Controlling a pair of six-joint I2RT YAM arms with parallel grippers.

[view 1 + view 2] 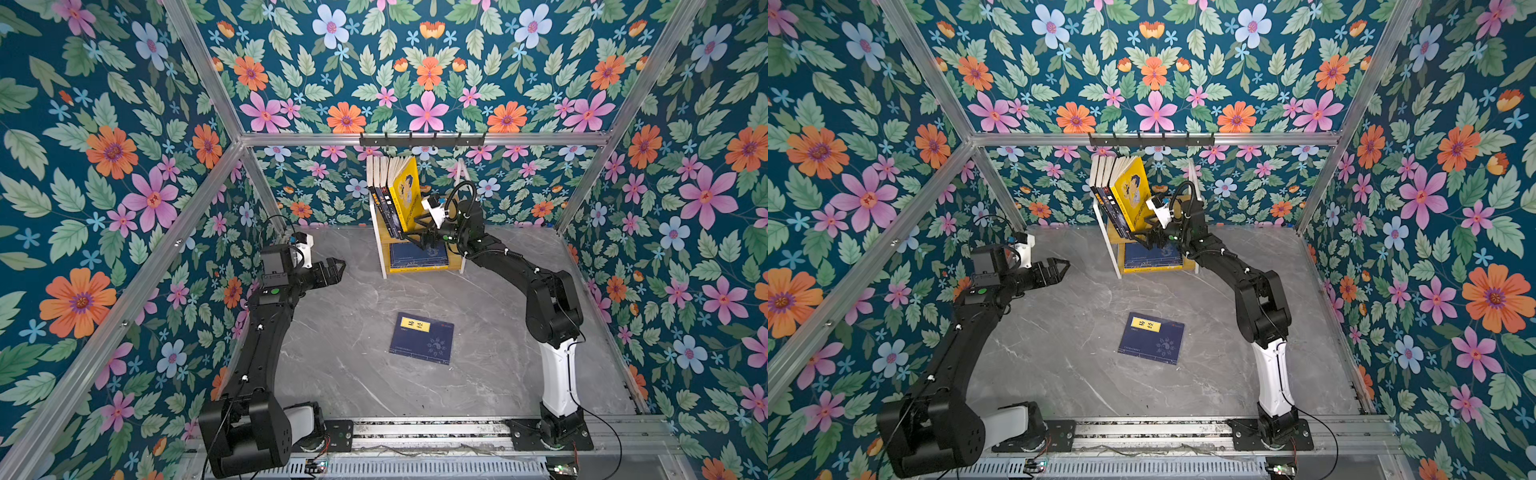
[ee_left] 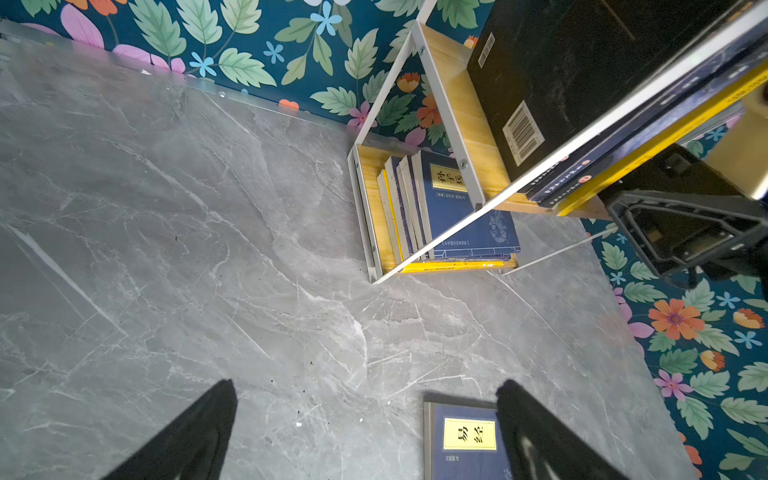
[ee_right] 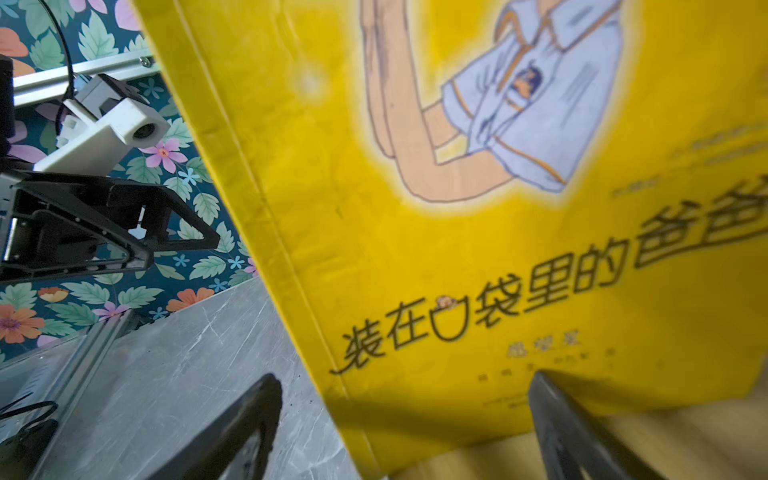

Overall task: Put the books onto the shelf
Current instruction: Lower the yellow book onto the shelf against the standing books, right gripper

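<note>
Observe the right gripper (image 3: 403,376): jaws apart, straddling the lower corner of the glossy yellow paperback (image 3: 457,249). It is the fourth upright book on the upper wooden board of the white-framed shelf (image 1: 381,253). The left gripper (image 2: 368,384) hangs with jaws apart. One navy paperback (image 1: 422,338) lies flat at the centre of the veined grey tabletop (image 1: 332,353).

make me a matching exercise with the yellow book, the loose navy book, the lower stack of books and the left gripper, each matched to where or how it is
Things:
1. yellow book
2. loose navy book
3. stack of books
4. left gripper

Places or states:
A. lying flat on the table
B. open, holding nothing
C. leaning on the upper tier of the shelf
D. lying flat on the lower tier

Pairs: 1-C, 2-A, 3-D, 4-B
</note>
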